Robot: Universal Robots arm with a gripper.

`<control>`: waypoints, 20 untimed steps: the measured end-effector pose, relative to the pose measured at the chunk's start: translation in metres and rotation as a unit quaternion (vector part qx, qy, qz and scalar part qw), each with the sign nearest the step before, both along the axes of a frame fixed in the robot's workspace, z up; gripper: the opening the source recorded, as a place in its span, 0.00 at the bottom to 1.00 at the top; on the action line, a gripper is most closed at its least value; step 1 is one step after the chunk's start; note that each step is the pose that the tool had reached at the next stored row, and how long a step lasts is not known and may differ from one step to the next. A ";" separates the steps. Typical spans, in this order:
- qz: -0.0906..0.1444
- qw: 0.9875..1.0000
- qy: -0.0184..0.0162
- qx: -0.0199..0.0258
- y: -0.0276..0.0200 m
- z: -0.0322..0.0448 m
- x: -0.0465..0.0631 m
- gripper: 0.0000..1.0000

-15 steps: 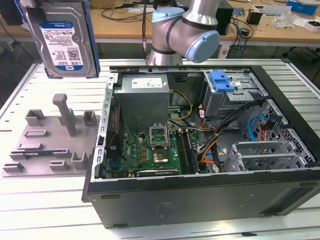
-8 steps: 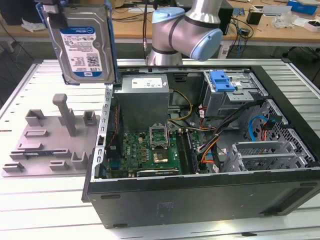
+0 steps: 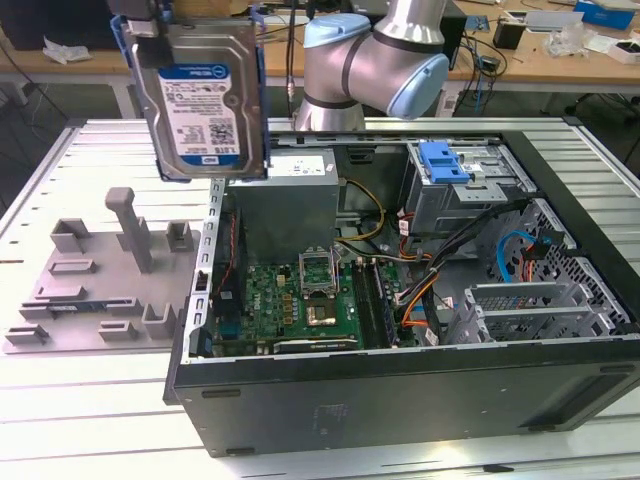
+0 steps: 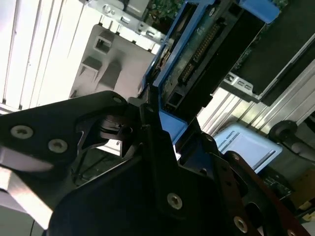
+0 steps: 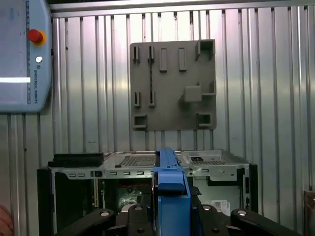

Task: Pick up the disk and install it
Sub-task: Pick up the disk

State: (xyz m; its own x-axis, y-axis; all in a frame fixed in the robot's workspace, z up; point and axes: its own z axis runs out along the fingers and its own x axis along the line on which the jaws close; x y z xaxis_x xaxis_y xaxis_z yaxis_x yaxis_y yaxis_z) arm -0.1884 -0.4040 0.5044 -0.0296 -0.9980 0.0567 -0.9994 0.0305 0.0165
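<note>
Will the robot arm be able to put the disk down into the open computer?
Probably yes. The gripper holds the disk up above the computer case, whose side is off, with nothing between them. Cables crowd the inside near the drive cage, though.

One disk [image 3: 200,95], one open computer case [image 3: 400,390], one grey fixture plate [image 3: 90,290].

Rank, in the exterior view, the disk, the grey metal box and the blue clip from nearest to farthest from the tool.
1. disk: held in the tool.
2. grey metal box: just below the disk.
3. blue clip: farther off, at the exterior view's right.
</note>
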 end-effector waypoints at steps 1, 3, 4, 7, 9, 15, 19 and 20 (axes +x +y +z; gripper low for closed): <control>0.000 1.000 0.000 0.000 -0.0023 0.0000 0.004 0.36; 0.000 1.000 0.000 0.000 -0.0073 0.0000 0.013 0.36; 0.000 1.000 0.000 0.000 -0.0097 0.0000 0.017 0.36; 0.000 1.000 0.000 0.000 -0.0168 0.0000 0.029 0.36; 0.000 1.000 0.000 0.000 -0.0209 0.0000 0.037 0.36; 0.000 1.000 0.000 0.000 -0.0362 0.0000 0.064 0.36; 0.000 1.000 0.000 0.000 -0.0485 0.0000 0.086 0.36; 0.000 1.000 0.000 0.000 -0.0505 0.0000 0.089 0.36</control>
